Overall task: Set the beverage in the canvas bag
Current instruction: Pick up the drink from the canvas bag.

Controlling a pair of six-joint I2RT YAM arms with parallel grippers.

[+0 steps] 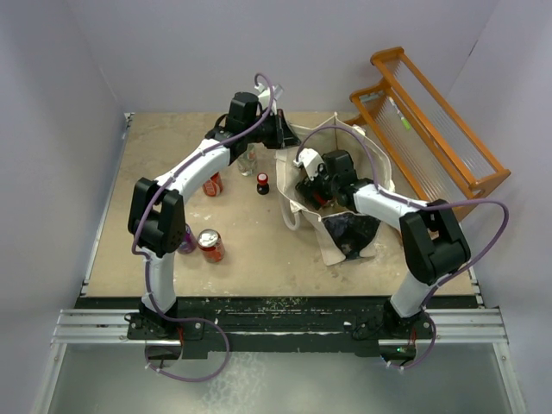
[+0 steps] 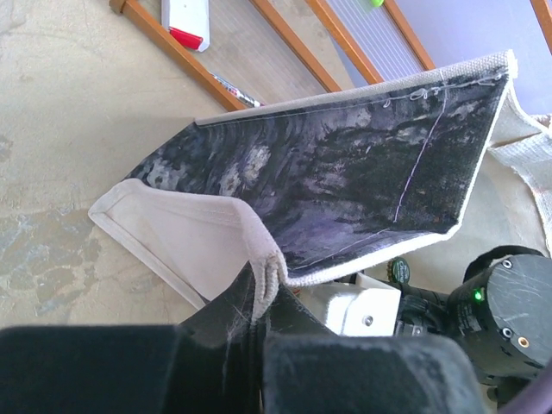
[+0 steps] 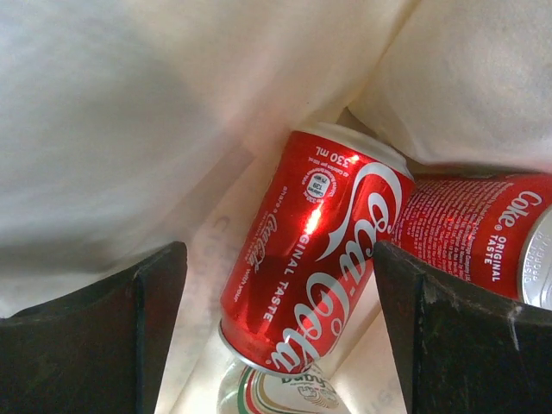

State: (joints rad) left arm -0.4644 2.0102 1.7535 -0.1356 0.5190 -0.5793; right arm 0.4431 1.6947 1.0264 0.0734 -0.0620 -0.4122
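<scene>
Can (image 3: pixel 310 259) reads Coca-Cola, ORIGINAL TASTE, 330 mL.

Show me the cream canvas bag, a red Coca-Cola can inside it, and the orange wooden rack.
cream canvas bag (image 2: pixel 345 172), left wrist view: its dark printed side wall.
red Coca-Cola can (image 3: pixel 315 259), right wrist view: middle of its side.
orange wooden rack (image 1: pixel 423 129), top external view: its slatted shelf.

Bright, even light, soft shadows, white glare on red can (image 3: pixel 315 259).
</scene>
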